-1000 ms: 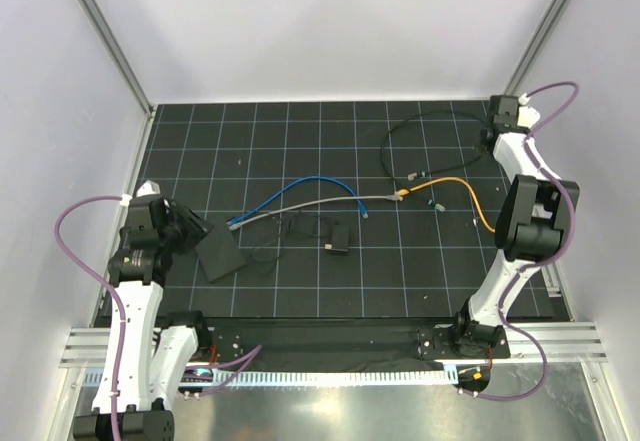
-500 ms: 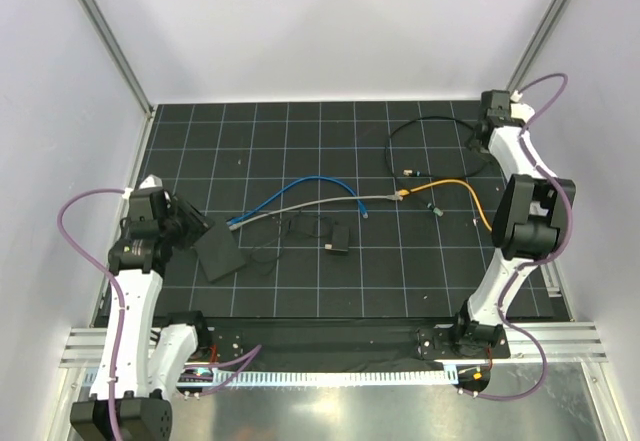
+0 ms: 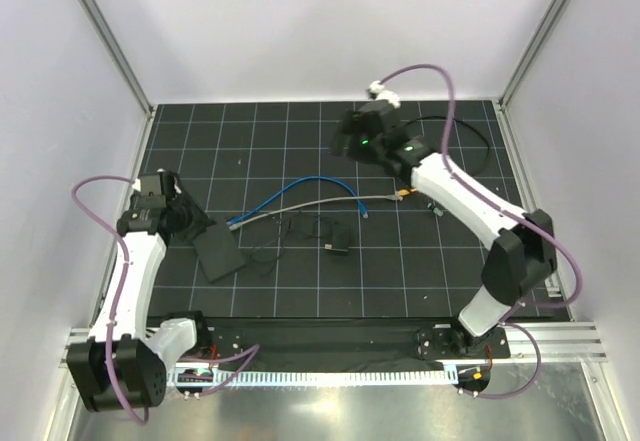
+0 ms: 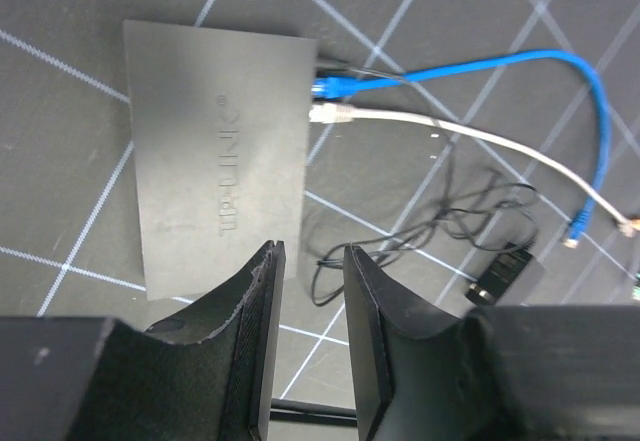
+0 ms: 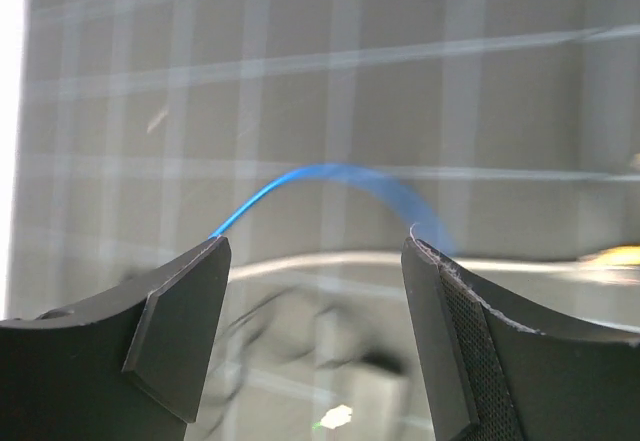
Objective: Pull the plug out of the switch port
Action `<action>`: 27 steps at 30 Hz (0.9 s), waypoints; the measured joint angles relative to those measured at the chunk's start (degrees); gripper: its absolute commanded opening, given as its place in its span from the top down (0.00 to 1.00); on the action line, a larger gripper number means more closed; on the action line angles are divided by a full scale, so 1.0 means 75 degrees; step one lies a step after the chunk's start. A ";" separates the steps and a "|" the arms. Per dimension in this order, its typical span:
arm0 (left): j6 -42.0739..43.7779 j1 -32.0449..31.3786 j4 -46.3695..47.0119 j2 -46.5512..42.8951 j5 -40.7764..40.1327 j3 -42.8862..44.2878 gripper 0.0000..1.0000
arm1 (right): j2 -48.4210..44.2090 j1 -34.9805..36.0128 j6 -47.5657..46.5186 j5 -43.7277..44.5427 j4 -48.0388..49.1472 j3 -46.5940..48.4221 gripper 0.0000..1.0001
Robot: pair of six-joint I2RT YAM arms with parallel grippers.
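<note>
Nothing is done yet: the blue plug and the grey plug are seated in the switch, which lies at the near left of the counter. The left pincer is held narrowly apart above it, the right pincer wide apart, both empty.

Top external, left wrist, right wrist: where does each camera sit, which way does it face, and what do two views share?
Top external: above and behind the robot, facing down at the table; left arm and right arm show.
Left wrist: on the left arm, facing down at the switch; left gripper shows below.
Right wrist: on the right arm, facing blurred grid floor; right gripper shows below.
Shared: top external and left wrist both show the switch and blue cable.
</note>
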 measured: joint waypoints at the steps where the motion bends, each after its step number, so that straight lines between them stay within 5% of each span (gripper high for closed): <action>1: 0.0003 0.0000 -0.0006 0.0166 -0.0044 0.0023 0.66 | 0.0134 0.0309 0.0131 -0.0175 0.0108 -0.0003 0.23; 13: -0.0003 0.0000 -0.0105 0.1096 -0.0734 0.0023 0.66 | 0.3025 0.2684 0.1973 -0.2299 0.1716 0.0233 0.27; 27: -0.0099 0.0000 -0.0143 0.1233 -0.1180 -0.0157 0.63 | 0.4532 0.2926 0.4138 -0.3232 0.3104 0.1253 0.37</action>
